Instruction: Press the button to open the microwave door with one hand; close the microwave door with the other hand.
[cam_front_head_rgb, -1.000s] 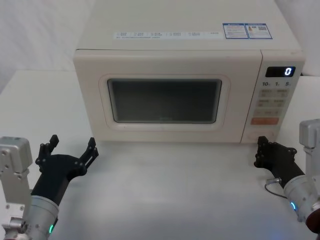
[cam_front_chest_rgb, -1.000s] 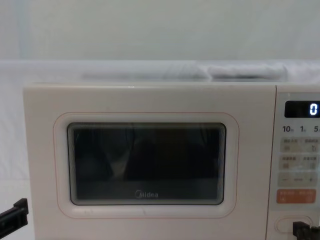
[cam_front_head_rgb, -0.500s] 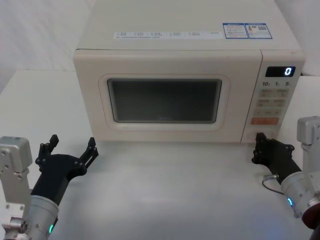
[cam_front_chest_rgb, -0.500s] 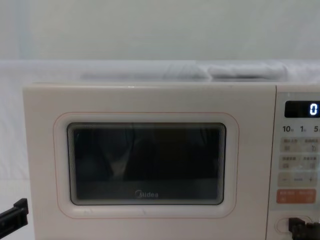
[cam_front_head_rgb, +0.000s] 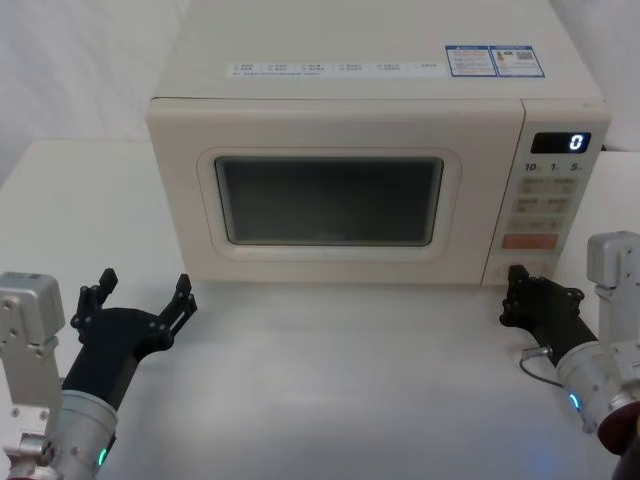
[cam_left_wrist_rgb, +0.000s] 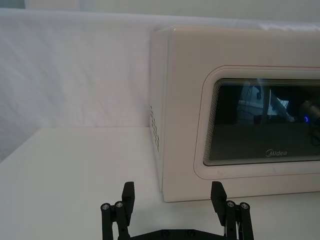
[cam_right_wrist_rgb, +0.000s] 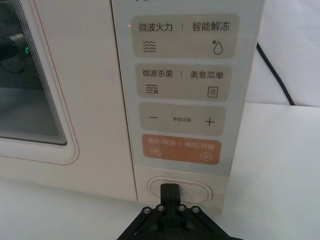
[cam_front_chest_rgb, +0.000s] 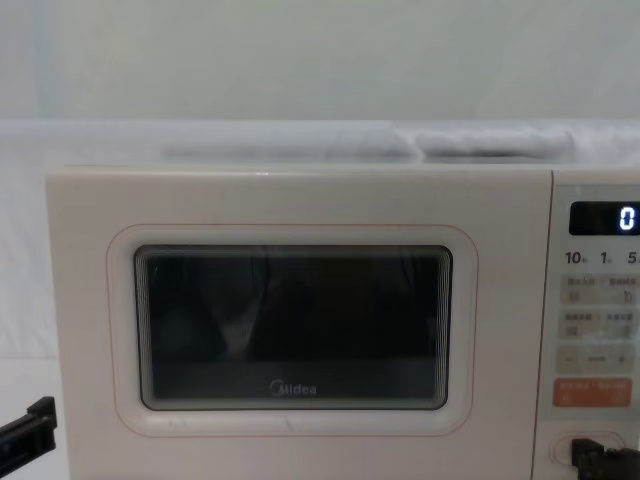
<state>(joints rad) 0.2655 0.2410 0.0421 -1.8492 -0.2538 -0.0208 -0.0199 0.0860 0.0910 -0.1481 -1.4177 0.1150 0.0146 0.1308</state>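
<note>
The microwave door (cam_front_head_rgb: 330, 268) is closed; its dark window and "Midea" logo face me in the chest view (cam_front_chest_rgb: 290, 425). The button (cam_right_wrist_rgb: 200, 189) is the blank cream oblong at the foot of the control panel, also seen low right in the chest view (cam_front_chest_rgb: 560, 447). My right gripper (cam_right_wrist_rgb: 171, 190) is shut, its joined tips right at the button's middle; in the head view it sits against the microwave's lower right corner (cam_front_head_rgb: 513, 290). My left gripper (cam_front_head_rgb: 140, 296) stands open on the table, short of the door's left end, with nothing between its fingers (cam_left_wrist_rgb: 129, 195).
An orange key (cam_right_wrist_rgb: 181, 149) lies just above the button, with small cream keys above it. The display (cam_front_head_rgb: 560, 143) reads 0. A black cable (cam_right_wrist_rgb: 275, 75) runs down behind the microwave's right side. The white table (cam_front_head_rgb: 350, 380) stretches in front of the door.
My right gripper has moved forward and slightly left, bringing its tips up to the button. The left gripper and the door have not moved.
</note>
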